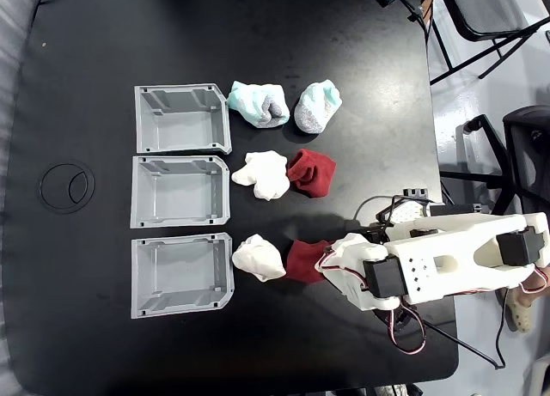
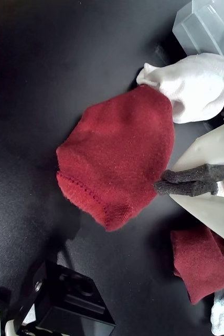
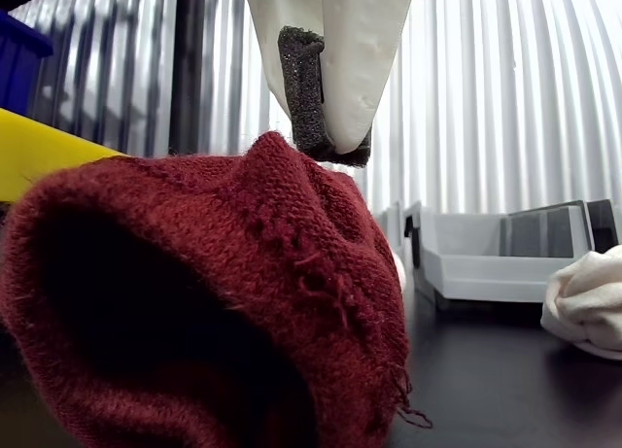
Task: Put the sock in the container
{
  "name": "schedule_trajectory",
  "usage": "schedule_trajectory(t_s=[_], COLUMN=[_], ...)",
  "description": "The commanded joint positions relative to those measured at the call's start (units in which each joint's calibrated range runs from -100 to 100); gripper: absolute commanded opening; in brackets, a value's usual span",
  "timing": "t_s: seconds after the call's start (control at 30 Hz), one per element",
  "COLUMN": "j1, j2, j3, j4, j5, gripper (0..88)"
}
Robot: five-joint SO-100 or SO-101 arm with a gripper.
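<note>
The sock (image 1: 299, 261) is a dark red oblong lump on the black table in the fixed view, in the lowest row. It spreads wide in the wrist view (image 2: 117, 157) and looms close in the other view (image 3: 194, 302). My gripper (image 1: 330, 257) is at the sock's right edge. In the wrist view the gripper (image 2: 158, 185) is shut, its two dark foam pads (image 2: 195, 173) pressed together with their tips touching the sock's rim. No fabric shows between them. The nearest container (image 1: 138, 280), a light grey tray, lies to the left beyond a white sock (image 1: 258, 258).
Two more grey trays (image 1: 141, 121) (image 1: 136, 190) line the left side. A second dark red sock (image 1: 312, 172) and a white one (image 1: 262, 174) lie in the middle row, with teal and grey socks (image 1: 258, 104) above. The arm's body and cables (image 1: 447, 263) fill the lower right.
</note>
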Motion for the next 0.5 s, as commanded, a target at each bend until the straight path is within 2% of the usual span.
schedule_trajectory(t_s=[0.0,0.3,0.47], j1=[-0.39,-0.15,0.16], j2=[-0.91,-0.91,-0.91], j3=[-2.4,-2.68,-2.68], j4=[0.63,7.72,10.11], j5=[0.34,1.65,2.8], gripper=[7.5,36.2,47.2])
